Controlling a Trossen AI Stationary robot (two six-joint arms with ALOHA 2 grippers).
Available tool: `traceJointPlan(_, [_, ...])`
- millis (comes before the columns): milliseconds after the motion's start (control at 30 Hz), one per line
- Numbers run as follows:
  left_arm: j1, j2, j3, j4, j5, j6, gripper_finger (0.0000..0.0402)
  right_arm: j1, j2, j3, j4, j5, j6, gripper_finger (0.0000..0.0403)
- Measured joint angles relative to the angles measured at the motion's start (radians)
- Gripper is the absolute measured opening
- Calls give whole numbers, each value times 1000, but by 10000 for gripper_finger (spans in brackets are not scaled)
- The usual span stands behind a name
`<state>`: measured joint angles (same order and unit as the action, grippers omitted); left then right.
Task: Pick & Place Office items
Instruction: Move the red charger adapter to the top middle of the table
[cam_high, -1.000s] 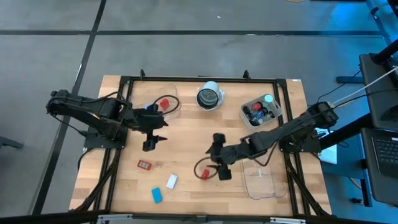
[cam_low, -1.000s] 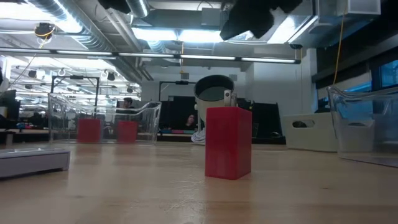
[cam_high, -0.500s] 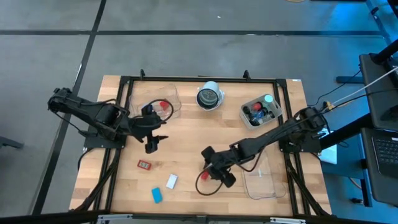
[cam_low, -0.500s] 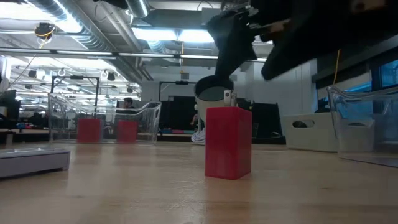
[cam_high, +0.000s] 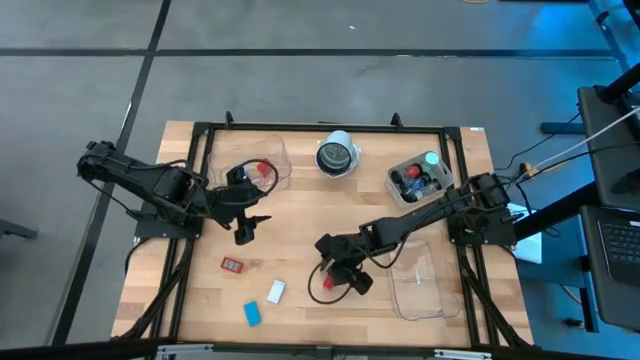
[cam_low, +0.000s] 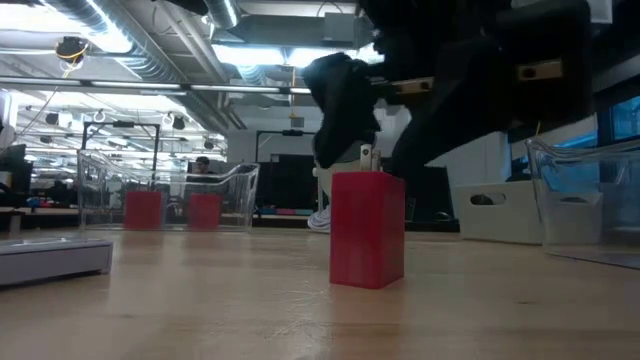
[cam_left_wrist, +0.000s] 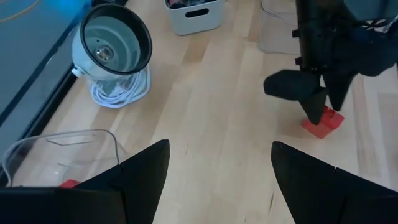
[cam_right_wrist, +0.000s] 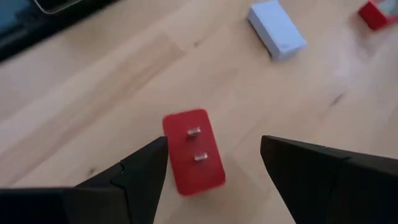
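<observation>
A red block with two metal prongs on its top stands upright on the table, also seen in the low view and the left wrist view. My right gripper is open just above it, one finger on either side, and largely covers it in the high view. My left gripper is open over the table's left half, near a clear tray that holds red pieces. A white block, a blue block and a red-framed tag lie near the near edge.
A round white-rimmed dark object with a coiled white cord sits at the far edge. A white bin of small pieces stands far right. A clear tray lies near right. A thin black cable loop hangs beside the red block.
My right gripper has moved toward the table's left and near edges and come down, from beside the red block to just above it, still open. The red block has stayed in place.
</observation>
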<state>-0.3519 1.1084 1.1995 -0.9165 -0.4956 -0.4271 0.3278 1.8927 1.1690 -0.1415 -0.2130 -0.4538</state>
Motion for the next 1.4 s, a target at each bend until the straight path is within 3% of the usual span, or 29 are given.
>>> traceJointPlan(267, [0, 0, 0, -2, -9, 28, 278, -5, 65, -1, 52, -102, 27, 260])
traceJointPlan(433, [0, 0, 0, -2, -12, 29, 278, -4, 86, -1, 48, -69, 42, 257])
traceJointPlan(567, [0, 0, 0, -2, -12, 29, 278, -4, 86, -1, 56, -60, 54, 220])
traceJointPlan(733, [0, 0, 0, -2, -12, 29, 278, -4, 86, -1, 60, -60, 94, 126])
traceJointPlan(833, [0, 0, 0, -2, -31, 18, 278, -17, 80, 15, 39, -60, 194, 121])
traceJointPlan(967, [0, 0, 0, -2, -133, -23, 278, -73, 69, 102, 6, -57, 347, 121])
traceJointPlan(1100, [0, 0, 0, -2, -199, -15, 278, -153, 69, 177, 7, 23, 449, 121])
traceJointPlan(1267, [0, 0, 0, -3, -194, -14, 278, -264, 69, 198, 21, 167, 578, 121])
traceJointPlan(1400, [0, 0, 0, -8, -193, -13, 278, -328, 90, 199, 35, 224, 708, 121])
